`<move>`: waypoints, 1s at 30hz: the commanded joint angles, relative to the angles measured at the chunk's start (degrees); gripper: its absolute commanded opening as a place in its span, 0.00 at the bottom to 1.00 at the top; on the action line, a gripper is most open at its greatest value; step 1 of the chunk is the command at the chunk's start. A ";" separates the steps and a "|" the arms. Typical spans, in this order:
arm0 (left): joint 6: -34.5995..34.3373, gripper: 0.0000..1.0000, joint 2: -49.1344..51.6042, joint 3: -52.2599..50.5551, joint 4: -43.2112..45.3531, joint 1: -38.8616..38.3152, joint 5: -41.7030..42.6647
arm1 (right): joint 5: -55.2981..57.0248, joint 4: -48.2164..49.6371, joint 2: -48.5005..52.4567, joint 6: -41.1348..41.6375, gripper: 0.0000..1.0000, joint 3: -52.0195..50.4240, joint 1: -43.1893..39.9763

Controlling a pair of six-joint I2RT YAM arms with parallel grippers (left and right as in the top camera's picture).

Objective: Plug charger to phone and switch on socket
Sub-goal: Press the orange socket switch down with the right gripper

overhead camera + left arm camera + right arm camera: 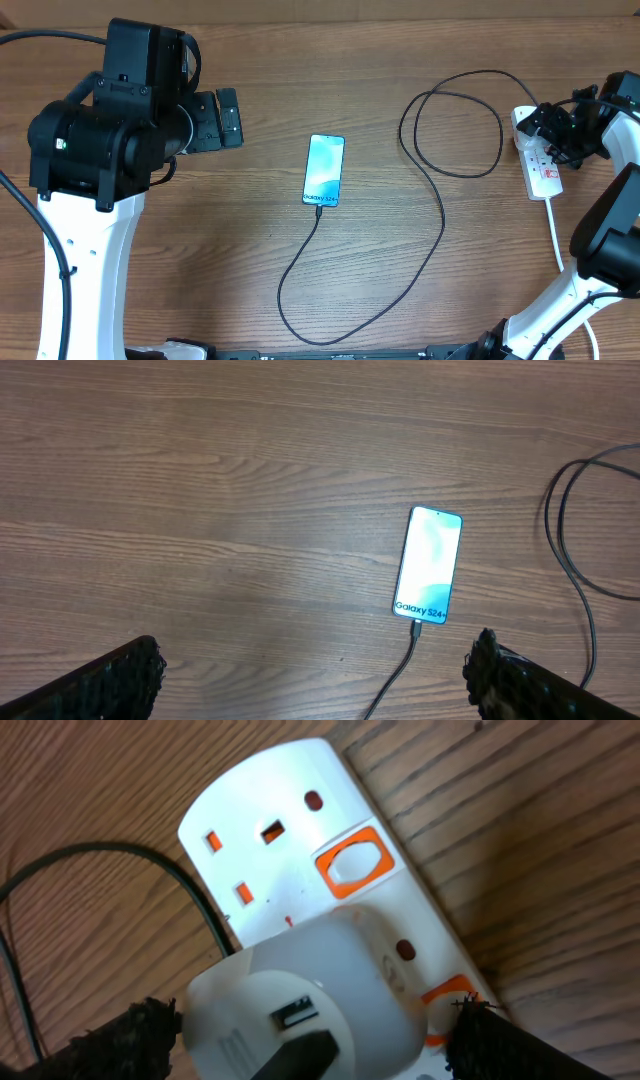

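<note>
The phone [324, 170] lies screen-up and lit at the table's middle, with the charger cable [440, 220] plugged into its bottom edge. The cable loops right toward the white socket strip [545, 178]. In the left wrist view the phone [430, 565] and cable [400, 670] lie ahead of my open, empty left gripper [315, 670], which hovers to the phone's left [232, 118]. My right gripper [553, 135] is over the strip. In the right wrist view its open fingers [315, 1025] straddle a white adapter [330, 970] plugged into the strip [280, 790], beside an orange-rimmed switch [355, 865].
The strip's thick white cord [555, 235] runs toward the front right, beside the right arm's base. The cable makes a large loop [455, 125] at the back right and a long bend near the front edge [330, 335].
</note>
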 commanded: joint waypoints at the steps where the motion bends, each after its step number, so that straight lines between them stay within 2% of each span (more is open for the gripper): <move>1: 1.05 1.00 0.20 -0.20 0.07 -0.11 -1.11 | -1.09 1.33 0.66 0.00 0.89 -1.07 0.33; 14: 1.05 1.00 0.20 -0.20 0.07 -0.11 -1.11 | -2.12 2.64 0.70 0.00 0.90 -2.16 0.33; 22: 1.05 1.00 0.20 -0.20 0.07 -0.11 -1.14 | -7.21 0.79 0.72 0.00 0.90 -2.45 0.46; 30: 1.05 0.99 0.20 -0.20 0.09 -0.11 -1.11 | -7.26 -1.14 0.94 1.31 0.90 -2.45 0.81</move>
